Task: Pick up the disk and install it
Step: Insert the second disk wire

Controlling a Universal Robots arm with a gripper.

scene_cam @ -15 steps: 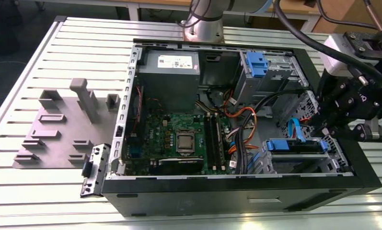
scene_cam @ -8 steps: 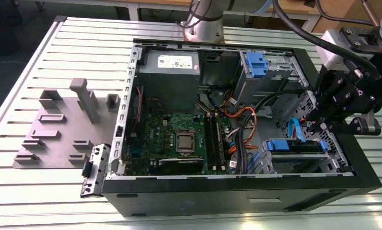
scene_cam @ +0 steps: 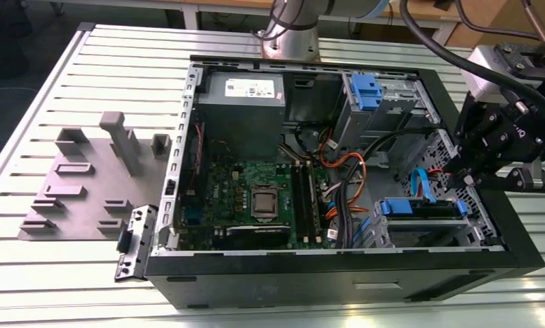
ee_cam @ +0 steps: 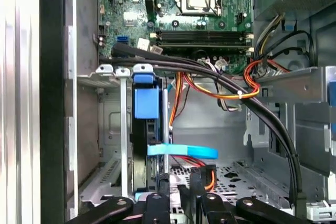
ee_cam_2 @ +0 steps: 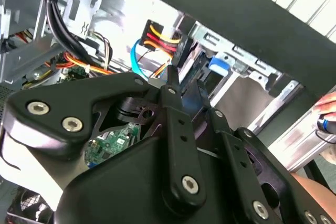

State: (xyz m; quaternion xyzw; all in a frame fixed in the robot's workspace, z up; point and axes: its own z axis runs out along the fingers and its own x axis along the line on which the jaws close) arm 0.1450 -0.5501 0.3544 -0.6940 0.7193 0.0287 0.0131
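The open computer case (scene_cam: 345, 266) lies on its side on a slatted metal surface (scene_cam: 62, 273), with the motherboard (scene_cam: 254, 198) facing up. The disk (scene_cam: 420, 208), showing its blue plastic frame, sits slotted in the drive cage (scene_cam: 418, 229) at the lower corner of the case towards the exterior view's right. In the first wrist view the disk (ee_cam: 146, 129) stands on edge between the cage's metal rails, its blue tab (ee_cam: 146, 100) uppermost and a flat blue data cable (ee_cam: 184, 151) crossing just beside it.

The end effector (scene_cam: 473, 179) hangs over the case wall on the exterior view's right, just above and beside the cage; in that view it is apart from the disk but close to it. In the first wrist view the end effector (ee_cam: 181, 203) is to the right of the seated disk, its fingers in line with the cables beside it. Its fingers are part open.

A second blue-framed bay (scene_cam: 364, 92) sits at the far end of the case beside the grey power supply (scene_cam: 240, 102). A grey fixture block (scene_cam: 89, 184) stands on the surface towards the exterior view's left, right beside the case
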